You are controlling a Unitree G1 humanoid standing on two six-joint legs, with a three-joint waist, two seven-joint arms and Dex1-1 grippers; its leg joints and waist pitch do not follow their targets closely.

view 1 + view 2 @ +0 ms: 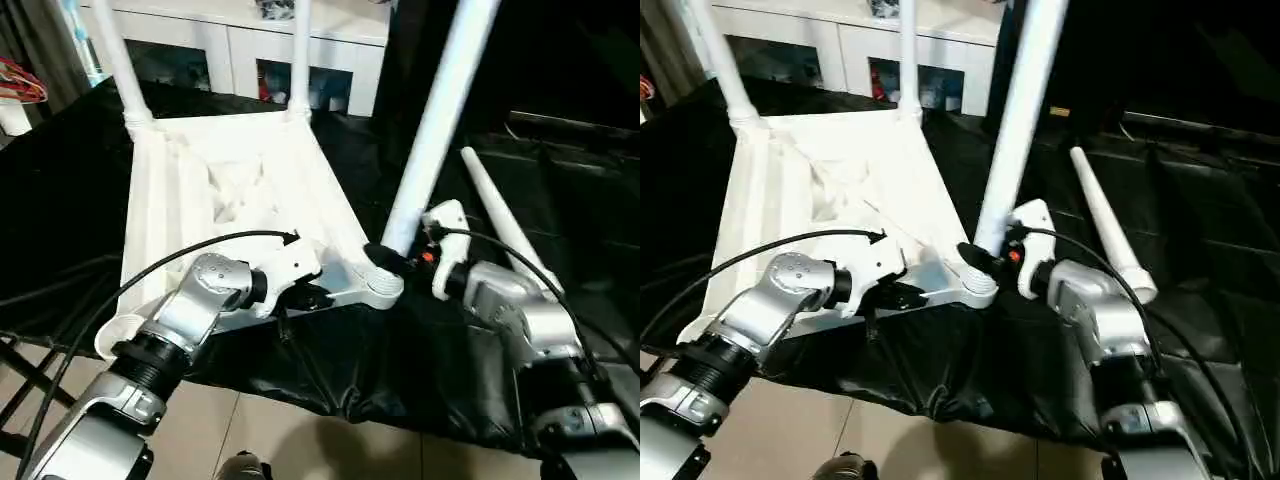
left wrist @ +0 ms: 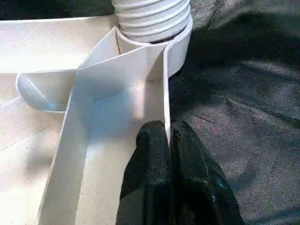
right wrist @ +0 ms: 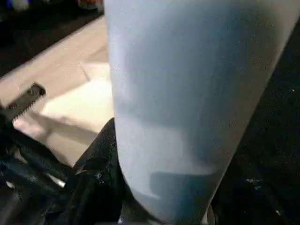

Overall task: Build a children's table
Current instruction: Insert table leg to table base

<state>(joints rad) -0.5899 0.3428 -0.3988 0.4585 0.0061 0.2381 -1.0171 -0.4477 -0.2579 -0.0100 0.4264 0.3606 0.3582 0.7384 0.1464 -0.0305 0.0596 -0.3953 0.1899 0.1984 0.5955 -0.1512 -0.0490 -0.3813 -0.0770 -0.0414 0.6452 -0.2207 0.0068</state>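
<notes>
Pinning the tabletop down first: our left gripper has its fingers pinched together on the thin rim wall at about 7 o'clock, probably so the upside-down top can't slide on the black cloth. Two legs already stand at 11 and 12. At center, our right gripper is clamped around the third leg, steadying it in the near corner socket. The last leg lies loose at 3 o'clock.

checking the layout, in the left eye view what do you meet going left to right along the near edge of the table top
left claw pinching the table top's rim → corner socket with the leg in it → right claw around that leg → loose leg on the black cloth
</notes>
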